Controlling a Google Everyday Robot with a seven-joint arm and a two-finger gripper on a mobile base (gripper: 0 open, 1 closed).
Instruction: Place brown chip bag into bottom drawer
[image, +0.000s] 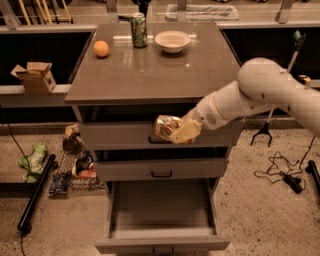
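A: There was the gripper (180, 134), well above the bottom drawer (162, 244), its fingers closed on the right side of the brown chip bag (166, 126).

B: And the bag hung in the air with it, straight above that drawer's open box, level with the front of the top drawer (120, 135). Nothing was underneath holding it up.

A: The bottom drawer stood pulled right out, its grey floor bare. The middle drawer (161, 169) just above it sat closed.

B: How would you have rated that bag to handle?

A: Light, I'd have said, and soft. It was puffy foil full of air, so it should give under the pads, and shiny foil tends to be slick. The chips inside would probably crush under a hard squeeze.

B: So where to hold it?

A: Near a seam or an edge, where the foil folds flat, which looked roughly like the hold it had. A light bag should also survive a short drop.

B: Far above the drawer, on the cabinet top, an orange fruit (101, 48), a can (139, 30) and a bowl (172, 41) stood well out of the way
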